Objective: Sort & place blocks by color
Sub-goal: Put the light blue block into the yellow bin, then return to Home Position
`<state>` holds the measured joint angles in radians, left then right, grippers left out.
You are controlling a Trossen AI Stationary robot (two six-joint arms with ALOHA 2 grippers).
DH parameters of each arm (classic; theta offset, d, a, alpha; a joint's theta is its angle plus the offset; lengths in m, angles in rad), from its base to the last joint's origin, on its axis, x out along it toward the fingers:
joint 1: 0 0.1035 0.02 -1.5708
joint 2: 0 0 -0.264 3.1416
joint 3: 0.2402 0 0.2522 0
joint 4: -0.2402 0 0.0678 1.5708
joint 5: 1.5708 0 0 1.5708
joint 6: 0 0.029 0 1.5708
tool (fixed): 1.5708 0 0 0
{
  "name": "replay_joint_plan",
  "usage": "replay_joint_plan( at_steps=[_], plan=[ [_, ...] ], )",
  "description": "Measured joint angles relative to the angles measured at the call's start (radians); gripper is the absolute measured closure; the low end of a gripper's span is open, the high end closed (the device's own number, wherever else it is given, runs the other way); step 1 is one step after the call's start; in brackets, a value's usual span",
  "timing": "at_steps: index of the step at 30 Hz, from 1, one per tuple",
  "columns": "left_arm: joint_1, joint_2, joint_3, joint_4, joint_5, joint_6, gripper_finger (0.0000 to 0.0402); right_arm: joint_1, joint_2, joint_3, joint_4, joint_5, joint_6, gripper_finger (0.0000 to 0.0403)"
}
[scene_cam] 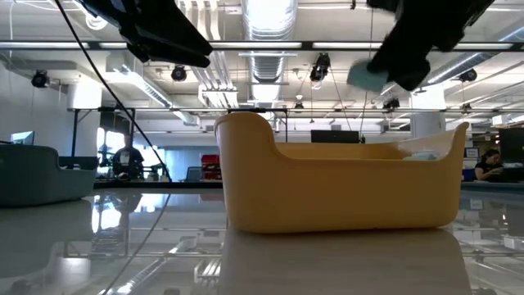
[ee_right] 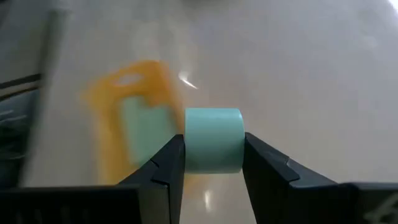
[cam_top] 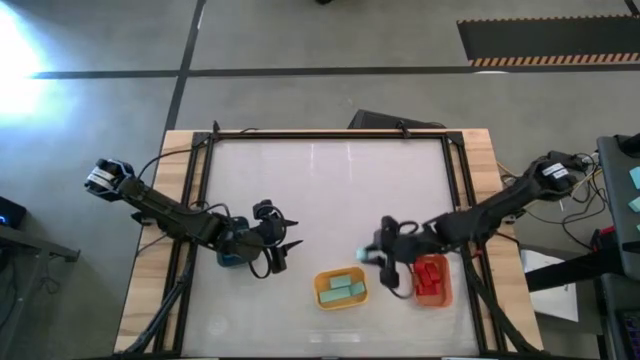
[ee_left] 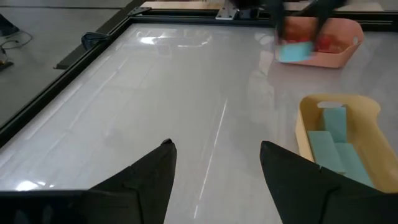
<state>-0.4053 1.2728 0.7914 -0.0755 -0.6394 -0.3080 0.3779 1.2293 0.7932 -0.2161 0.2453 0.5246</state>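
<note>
My right gripper (ee_right: 213, 149) is shut on a pale mint-teal block (ee_right: 213, 138), held in the air just behind the right end of the yellow bin (cam_top: 318, 287). That bin holds several mint blocks (ee_left: 333, 140). Red blocks (cam_top: 430, 278) lie in the orange bin (cam_top: 447, 287) beneath my right arm. My left gripper (ee_left: 214, 158) hovers open and empty to the left of the yellow bin, next to the grey-blue bin (cam_top: 228, 256). My right gripper pinches the mint block by two opposite sides (ee_right: 190, 146), one finger on each. The fingers slant downward from the table's right side. The block (scene_cam: 368, 78) is lifted clear of the table, above the height of the yellow bin's rim (scene_cam: 246, 119).
A black frame (cam_top: 330, 136) runs along the white table's far and side edges. The far half of the table (ee_left: 155, 81) is bare. The three bins stand in a row near the front edge.
</note>
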Motion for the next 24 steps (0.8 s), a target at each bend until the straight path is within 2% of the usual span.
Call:
replay_joint_plan(
  at_steps=[4, 8, 18, 24],
  plan=[
    [0.000, 0.000, 0.000, 0.011, -0.004, 0.001, 0.0185, 0.066, 0.036, -0.001, 0.153, -0.005, -0.086, 0.0287],
    [0.000, 0.000, 0.000, 0.015, -0.005, 0.001, 0.0185, 0.070, 0.117, 0.000, 0.265, -0.010, -0.140, 0.0287],
    [0.000, 0.000, 0.000, 0.015, -0.005, 0.002, 0.0185, 0.063, 0.296, 0.110, 0.268, -0.043, -0.199, 0.0224],
    [0.000, 0.000, 0.000, 0.014, -0.006, 0.010, 0.0185, 0.062, 0.353, 0.165, 0.267, -0.040, -0.226, 0.0200]
  ],
)
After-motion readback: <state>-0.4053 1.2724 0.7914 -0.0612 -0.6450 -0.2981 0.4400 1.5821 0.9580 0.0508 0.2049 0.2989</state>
